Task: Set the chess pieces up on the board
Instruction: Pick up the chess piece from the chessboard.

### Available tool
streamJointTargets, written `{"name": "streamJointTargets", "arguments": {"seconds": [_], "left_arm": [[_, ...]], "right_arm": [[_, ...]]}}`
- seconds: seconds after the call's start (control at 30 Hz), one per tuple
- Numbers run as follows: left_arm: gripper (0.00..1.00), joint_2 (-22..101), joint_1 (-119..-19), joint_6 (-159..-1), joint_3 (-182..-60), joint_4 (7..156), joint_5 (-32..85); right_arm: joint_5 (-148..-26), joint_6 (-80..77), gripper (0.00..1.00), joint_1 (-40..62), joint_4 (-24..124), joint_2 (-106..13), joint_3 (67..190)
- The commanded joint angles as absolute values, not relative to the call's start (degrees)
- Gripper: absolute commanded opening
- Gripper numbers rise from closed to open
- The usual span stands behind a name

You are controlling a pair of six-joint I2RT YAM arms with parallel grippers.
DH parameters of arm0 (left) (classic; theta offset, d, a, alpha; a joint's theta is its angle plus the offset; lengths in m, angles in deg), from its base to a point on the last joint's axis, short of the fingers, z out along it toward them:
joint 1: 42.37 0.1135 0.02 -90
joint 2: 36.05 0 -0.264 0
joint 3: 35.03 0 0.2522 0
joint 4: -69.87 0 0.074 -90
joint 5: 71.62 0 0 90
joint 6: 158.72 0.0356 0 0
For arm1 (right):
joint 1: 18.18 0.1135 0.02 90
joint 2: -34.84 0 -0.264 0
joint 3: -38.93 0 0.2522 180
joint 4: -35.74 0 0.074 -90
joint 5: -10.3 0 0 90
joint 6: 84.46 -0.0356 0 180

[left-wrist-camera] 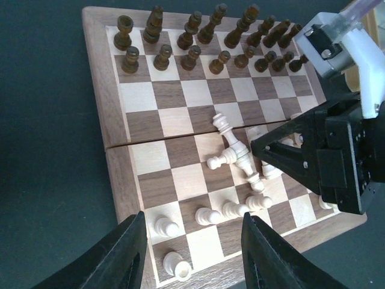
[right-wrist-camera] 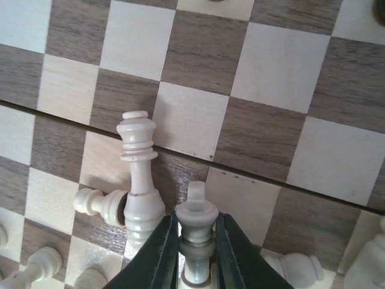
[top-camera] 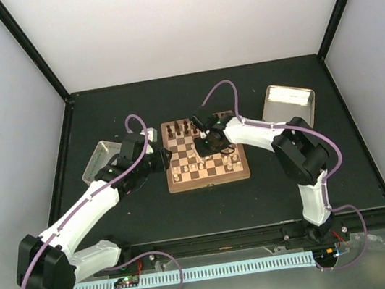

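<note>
On the left of the dark worktop (top-camera: 137, 212), a shallow metal tray (top-camera: 99, 159) lies just beside the left hand (top-camera: 159, 158). That hand hangs at the board's left edge, its fingers (left-wrist-camera: 129, 256) spread apart and empty. The board (top-camera: 209, 181) sits mid-frame. Dark pieces (top-camera: 186, 127) stand in two rows along its upper edge. Cream pieces (left-wrist-camera: 231, 156) lie toppled in a heap mid-board, and a few stand upright in the lower rows. The right hand (top-camera: 208, 144) reaches over the heap from the right, pinching one cream piece (right-wrist-camera: 197, 220) upright between its fingers (right-wrist-camera: 157, 253). A second tray (top-camera: 289, 103) rests at upper right.
</note>
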State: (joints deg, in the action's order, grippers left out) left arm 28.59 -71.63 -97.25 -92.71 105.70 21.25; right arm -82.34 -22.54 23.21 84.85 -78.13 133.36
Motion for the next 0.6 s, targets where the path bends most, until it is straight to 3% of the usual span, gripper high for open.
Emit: {"name": "streamJointTargets", "arguments": {"seconds": [0.0, 0.37, 0.57], "left_arm": [[0.46, 28.3, -71.2, -99.1, -91.6, 101.9, 25.1], [0.48, 29.0, -71.1, -103.5, -87.3, 89.6, 36.6], [0.54, 29.3, -71.0, -106.2, -85.5, 83.0, 39.1]], "right_arm": [[-81.9, -25.9, 0.17, 23.4, 77.6, -72.0, 130.2], [-82.2, -30.6, 0.17, 23.4, 69.0, -62.1, 123.5], [-83.0, -31.2, 0.17, 23.4, 66.0, -57.9, 121.4]]}}
